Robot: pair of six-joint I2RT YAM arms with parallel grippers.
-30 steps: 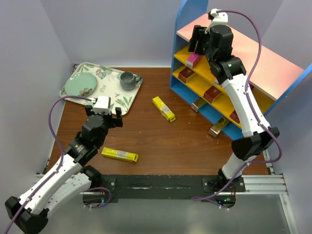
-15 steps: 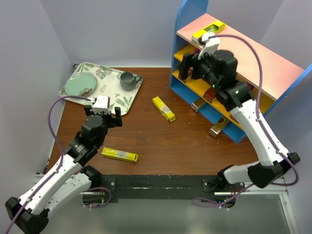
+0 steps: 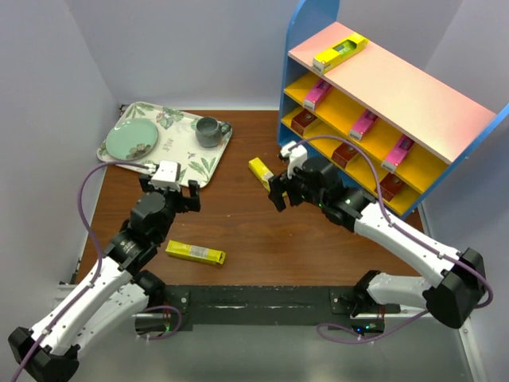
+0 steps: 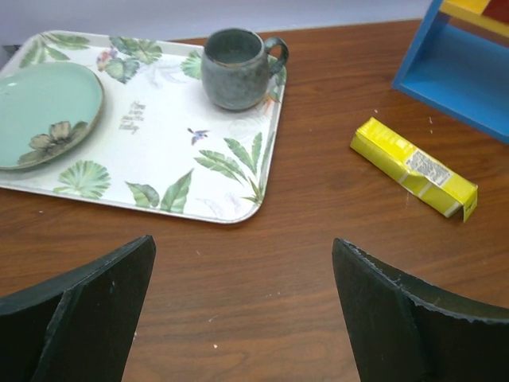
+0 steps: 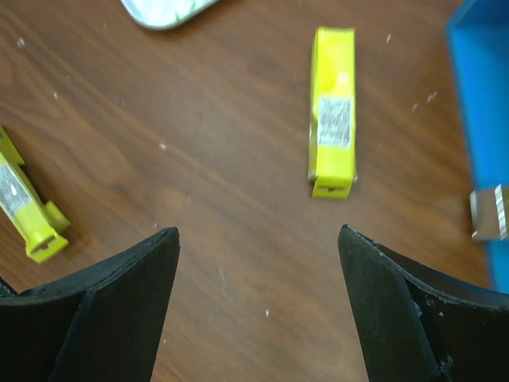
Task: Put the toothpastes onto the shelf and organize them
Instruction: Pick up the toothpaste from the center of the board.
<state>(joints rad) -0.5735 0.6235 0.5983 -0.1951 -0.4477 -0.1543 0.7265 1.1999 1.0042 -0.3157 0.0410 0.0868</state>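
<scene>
The shelf (image 3: pixel 398 79) stands at the back right. One yellow toothpaste (image 3: pixel 339 52) lies on its pink top board, three pink ones (image 3: pixel 363 124) on the upper yellow board and three dark red ones (image 3: pixel 344 153) on the board below. Two yellow toothpastes lie on the table, one mid-table (image 3: pixel 259 169) (image 5: pixel 332 111) (image 4: pixel 413 167) and one near the front (image 3: pixel 195 253) (image 5: pixel 28 211). My right gripper (image 3: pixel 280 191) (image 5: pixel 257 232) hovers open and empty just short of the mid-table carton. My left gripper (image 3: pixel 169 193) (image 4: pixel 242 243) is open and empty over bare wood near the tray's front corner.
A floral tray (image 3: pixel 183 159) (image 4: pixel 159 151) at the back left carries a grey mug (image 3: pixel 208 131) (image 4: pixel 238 68) and a green plate (image 3: pixel 131 141) (image 4: pixel 44 111). The shelf's blue base (image 5: pixel 481 119) is right of the right gripper, with a silvery carton end (image 5: pixel 489 213) beside it.
The right arm has swung down from the shelf's top board to well above the table. It left the yellow toothpaste on that board and its jaws opened. The left arm barely moved.
</scene>
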